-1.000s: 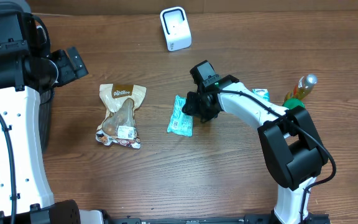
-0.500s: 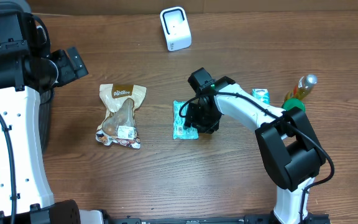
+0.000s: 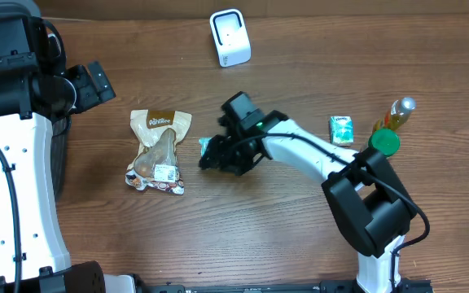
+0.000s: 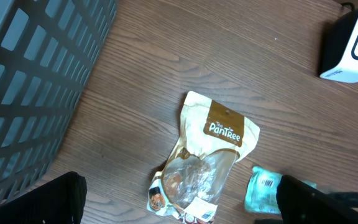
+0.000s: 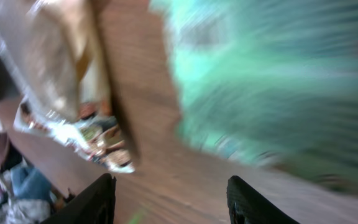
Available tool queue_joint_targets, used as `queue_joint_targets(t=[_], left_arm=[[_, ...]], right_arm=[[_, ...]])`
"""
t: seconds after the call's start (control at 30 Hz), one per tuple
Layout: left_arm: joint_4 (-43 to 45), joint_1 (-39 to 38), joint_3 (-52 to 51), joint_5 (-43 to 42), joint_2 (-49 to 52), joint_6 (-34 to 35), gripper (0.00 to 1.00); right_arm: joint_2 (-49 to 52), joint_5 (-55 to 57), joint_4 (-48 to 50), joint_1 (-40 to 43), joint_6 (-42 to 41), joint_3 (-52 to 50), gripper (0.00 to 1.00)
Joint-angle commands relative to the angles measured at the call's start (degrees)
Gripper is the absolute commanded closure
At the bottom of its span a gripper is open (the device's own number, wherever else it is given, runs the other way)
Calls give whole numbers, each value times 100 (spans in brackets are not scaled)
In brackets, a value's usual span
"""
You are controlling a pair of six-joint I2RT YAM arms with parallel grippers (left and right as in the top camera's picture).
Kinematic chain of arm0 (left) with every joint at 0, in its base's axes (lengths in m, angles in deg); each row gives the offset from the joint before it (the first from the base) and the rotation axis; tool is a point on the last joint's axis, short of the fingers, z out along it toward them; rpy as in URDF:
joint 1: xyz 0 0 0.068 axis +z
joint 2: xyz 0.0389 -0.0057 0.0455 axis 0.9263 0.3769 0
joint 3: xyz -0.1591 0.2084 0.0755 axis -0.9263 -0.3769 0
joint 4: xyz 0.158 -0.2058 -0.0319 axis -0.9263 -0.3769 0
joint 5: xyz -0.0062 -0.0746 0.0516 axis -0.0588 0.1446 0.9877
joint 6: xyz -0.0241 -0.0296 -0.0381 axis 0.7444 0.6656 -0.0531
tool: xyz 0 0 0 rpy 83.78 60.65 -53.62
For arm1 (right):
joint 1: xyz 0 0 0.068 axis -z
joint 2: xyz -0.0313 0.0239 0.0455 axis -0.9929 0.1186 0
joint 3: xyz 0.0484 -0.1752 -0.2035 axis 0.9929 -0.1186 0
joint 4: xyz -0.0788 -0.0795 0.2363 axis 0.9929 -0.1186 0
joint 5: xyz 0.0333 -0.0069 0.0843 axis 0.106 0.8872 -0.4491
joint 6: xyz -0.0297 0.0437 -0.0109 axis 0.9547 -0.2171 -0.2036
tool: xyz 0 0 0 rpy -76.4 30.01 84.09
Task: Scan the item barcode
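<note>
A teal packet (image 4: 261,190) lies flat on the wooden table, its barcode facing up in the left wrist view. From overhead only a corner of the teal packet (image 3: 204,144) shows, the rest hidden under my right gripper (image 3: 216,155). In the blurred right wrist view the teal packet (image 5: 278,81) lies just beyond my right gripper (image 5: 176,202), which is open with only bare wood between its fingers. The white scanner (image 3: 230,37) stands at the table's back edge. My left gripper (image 4: 185,211) hangs open high above the table at the far left, holding nothing.
A tan snack bag (image 3: 159,150) lies left of the packet. A small green box (image 3: 341,129), a bottle (image 3: 399,112) and a green cap (image 3: 385,142) sit at the right. A grey basket (image 4: 36,74) is beside the left arm.
My right gripper has swung left across the table and opened wider. The teal packet slid left with it and is now mostly covered. The left arm has not moved.
</note>
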Motion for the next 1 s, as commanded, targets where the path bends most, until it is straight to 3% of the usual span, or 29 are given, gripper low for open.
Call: queue_joint_targets(t=[0.0,0.17,0.43,0.83,0.97], left_arm=[[-4,-13,42,-2,7,-66,1],[-2,-13,42,-2,7,-66,0],[-4,-13,42,-2,7,-66,0],[-4,-13,42,-2,7,-66,0],[-2,-13,42,-2,7,-66,0]], right_arm=[[-153,-9,-223,39,426,404,46],[-450,459,-1069,540,1075,962,45],[-446,461,-1703,1598,1073,820,43],[-435,608,-404,1303,1038,-398,42],[-433,605,-42,1303,682,-625,43]])
